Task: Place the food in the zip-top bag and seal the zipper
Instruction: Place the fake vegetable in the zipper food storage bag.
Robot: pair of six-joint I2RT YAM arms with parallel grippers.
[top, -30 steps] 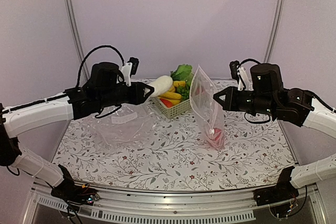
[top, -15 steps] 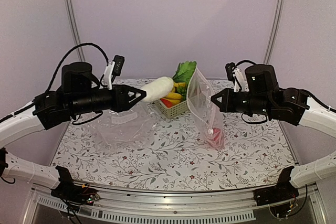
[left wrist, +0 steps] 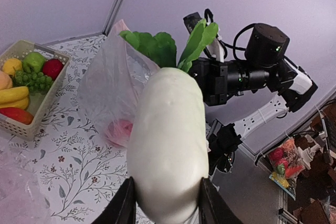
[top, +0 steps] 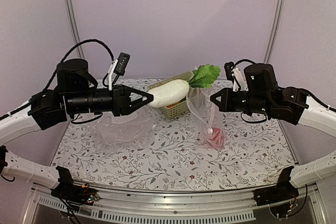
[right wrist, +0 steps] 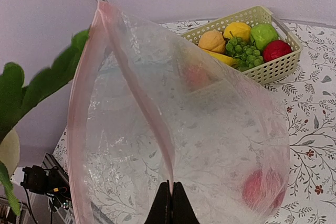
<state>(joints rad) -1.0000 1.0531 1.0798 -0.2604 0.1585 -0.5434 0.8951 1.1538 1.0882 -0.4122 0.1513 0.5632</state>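
The left gripper [top: 148, 98] is clamped on the blunt end of the white radish [top: 169, 93], its jaws held about a third open by the radish's girth. It holds the radish roughly level in the air by the basket [top: 176, 109], at 12 o'clock on the table [top: 157, 166]. The green leaves [top: 205, 75] point toward 3 o'clock and hang just above the bag [top: 206, 116]. The right gripper [right wrist: 170, 203] has its jaws pinched fully together on one lip of the bag, which hangs at about 2 o'clock with a red fruit [right wrist: 260, 187] in the bottom.

With only one lip held, the pink strip [right wrist: 139, 103] frames a narrow mouth, and the radish looks nearly as wide. The leaves, going in first, could catch the strip, fold the mouth shut, or drag the plastic out of the pinch. The radish is gripped at one end, so a nudge against the bag may make it pivot or slip free. A second clear bag [top: 121, 127] lies under the left arm at 9 o'clock and could snag if that arm dips.
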